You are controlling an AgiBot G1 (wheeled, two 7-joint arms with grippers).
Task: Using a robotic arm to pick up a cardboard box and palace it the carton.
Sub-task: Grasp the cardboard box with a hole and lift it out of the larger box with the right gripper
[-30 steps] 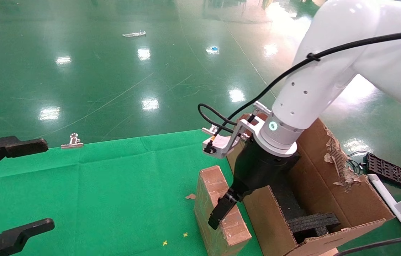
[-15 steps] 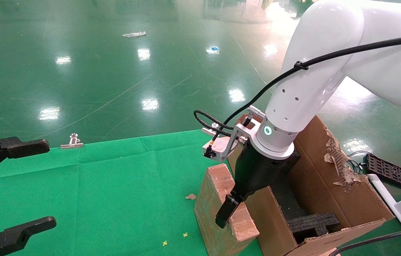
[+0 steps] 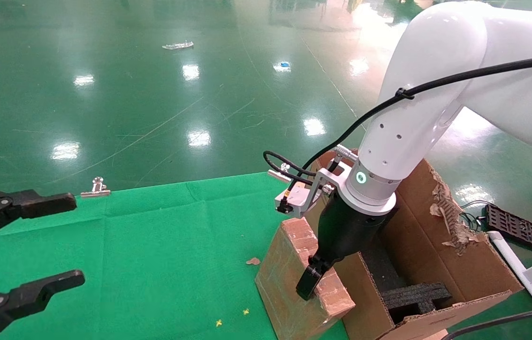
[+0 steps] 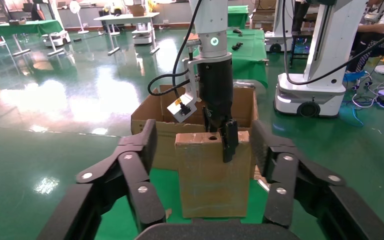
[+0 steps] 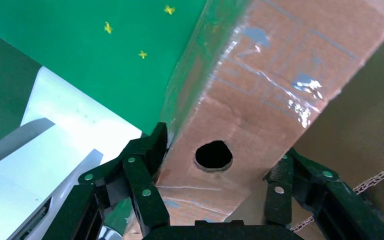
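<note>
Head view: one robotic arm (image 3: 417,108), white with a black wrist, is seen reaching down from two o'clock toward the lower middle of the scene. One carton (image 3: 435,245), large, brown and corrugated, is set at four o'clock on the edge of the green cloth (image 3: 152,245); its far flap is torn ragged, and black foam inserts (image 3: 414,295) are seen inside.

One cardboard box (image 3: 294,278), small, narrow and slab-like, is found at five o'clock, just beside the carton's left wall. It is brown, with worn, taped edges and pale tape patches on its narrow top face. A single round hole (image 5: 213,155) is shown in that top face in the right wrist view. The box is tilted, its top leaning toward the carton; the long axis of the top face runs from near to far, roughly six to twelve o'clock, and the broad faces are turned left and right.

The right gripper (image 3: 310,281) is clamped across the box's narrow top, one finger pressed on each broad side, as the right wrist view shows. The left gripper (image 3: 25,250) is held at nine o'clock above the cloth, well apart from the box, its two fingers spread wide with nothing between them.

One metal binder clip (image 3: 96,187) is seen on the cloth's far edge at ten o'clock, and two tiny yellow specks (image 3: 232,317) lie on the cloth near the box.
</note>
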